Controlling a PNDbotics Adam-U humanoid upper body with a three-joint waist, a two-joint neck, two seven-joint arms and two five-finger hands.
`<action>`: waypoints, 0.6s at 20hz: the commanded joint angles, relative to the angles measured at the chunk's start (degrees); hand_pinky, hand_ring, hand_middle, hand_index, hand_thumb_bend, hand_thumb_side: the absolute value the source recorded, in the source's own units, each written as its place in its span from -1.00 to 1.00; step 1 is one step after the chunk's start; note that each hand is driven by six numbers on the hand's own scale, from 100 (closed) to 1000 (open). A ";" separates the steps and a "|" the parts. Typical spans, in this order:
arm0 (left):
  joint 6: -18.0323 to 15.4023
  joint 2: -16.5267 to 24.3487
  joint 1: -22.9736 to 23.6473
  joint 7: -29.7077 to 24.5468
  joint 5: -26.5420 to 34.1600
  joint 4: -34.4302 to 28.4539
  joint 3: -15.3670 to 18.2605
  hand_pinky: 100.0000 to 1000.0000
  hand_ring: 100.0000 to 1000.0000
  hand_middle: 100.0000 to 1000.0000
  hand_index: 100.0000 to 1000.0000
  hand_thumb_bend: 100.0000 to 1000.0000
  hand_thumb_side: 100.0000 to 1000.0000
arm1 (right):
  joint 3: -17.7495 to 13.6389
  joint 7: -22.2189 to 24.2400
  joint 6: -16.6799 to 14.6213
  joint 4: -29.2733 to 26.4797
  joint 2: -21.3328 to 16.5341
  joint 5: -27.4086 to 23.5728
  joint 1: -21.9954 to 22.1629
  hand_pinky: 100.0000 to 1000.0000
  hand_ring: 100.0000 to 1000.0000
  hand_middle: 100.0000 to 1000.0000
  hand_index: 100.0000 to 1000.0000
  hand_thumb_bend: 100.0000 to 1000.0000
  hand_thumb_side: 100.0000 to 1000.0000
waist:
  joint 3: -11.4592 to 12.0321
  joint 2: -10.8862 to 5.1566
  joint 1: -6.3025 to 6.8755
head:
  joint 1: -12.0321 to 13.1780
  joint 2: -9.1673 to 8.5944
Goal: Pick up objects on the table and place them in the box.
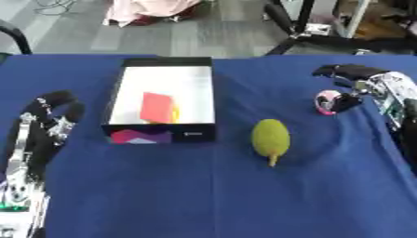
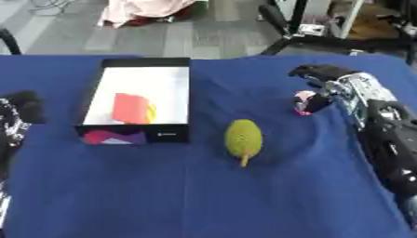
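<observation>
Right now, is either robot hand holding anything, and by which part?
The right robot hand is open, with its fingers at the right side of a small pink and white round object, not gripping it. The left robot hand holds nothing.

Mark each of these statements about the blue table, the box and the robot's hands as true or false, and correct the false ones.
1. A red item lies inside the box. True.
2. The green fruit lies inside the box. False: it lies on the blue table, to the right of the box.
3. The right hand is at a small pink object. True.
4. The left hand holds the green fruit. False: it is far from it, at the table's left edge.
5. The box is closed with a lid. False: it is open on top.
</observation>
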 commanded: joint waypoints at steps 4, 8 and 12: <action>0.11 1.16 -0.42 0.03 -0.01 -1.06 0.31 0.20 0.73 0.22 0.43 0.49 0.16 | -1.45 0.43 1.61 3.50 -2.35 1.45 -0.16 0.97 0.82 0.51 0.69 -1.00 -0.25 | -0.15 -0.97 0.21 | -0.06 -0.11; 0.17 1.17 -0.41 0.06 0.01 -1.07 0.33 0.20 0.73 0.22 0.43 0.49 0.16 | -1.60 -5.02 2.89 3.07 -2.11 2.83 -0.40 0.89 0.57 -0.26 -0.10 -1.00 -0.35 | -0.20 -0.99 0.26 | -0.09 -0.11; 0.19 1.20 -0.35 0.03 0.05 -1.07 0.28 0.20 0.73 0.22 0.43 0.49 0.16 | -0.95 -11.62 3.21 -0.58 -1.70 2.51 -1.48 0.84 0.46 -0.46 -0.29 -1.00 -0.47 | -0.14 -1.08 0.23 | -0.19 -0.11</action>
